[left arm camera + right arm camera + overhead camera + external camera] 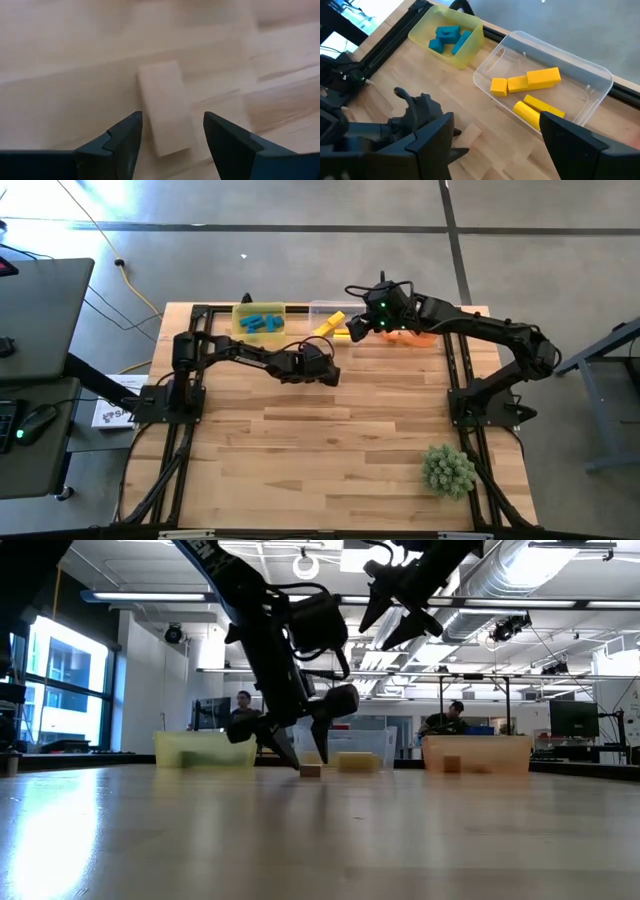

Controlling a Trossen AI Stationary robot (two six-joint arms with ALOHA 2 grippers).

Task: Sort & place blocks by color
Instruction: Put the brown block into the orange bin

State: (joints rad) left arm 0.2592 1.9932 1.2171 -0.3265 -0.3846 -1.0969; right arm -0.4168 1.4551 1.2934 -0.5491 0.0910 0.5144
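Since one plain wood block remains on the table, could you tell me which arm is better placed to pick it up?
Left. The left claw is open, astride the plain wood block, while the right claw hovers empty above the clear bin.

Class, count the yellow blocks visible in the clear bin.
5, all inside the clear bin: a cube, two bars in a row, and a cylinder and a bar nearer; the right gripper may hide more.

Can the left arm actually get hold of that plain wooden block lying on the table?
Probably yes: the left gripper hangs just over the plain wood block, fingers open on either side, nothing between them.
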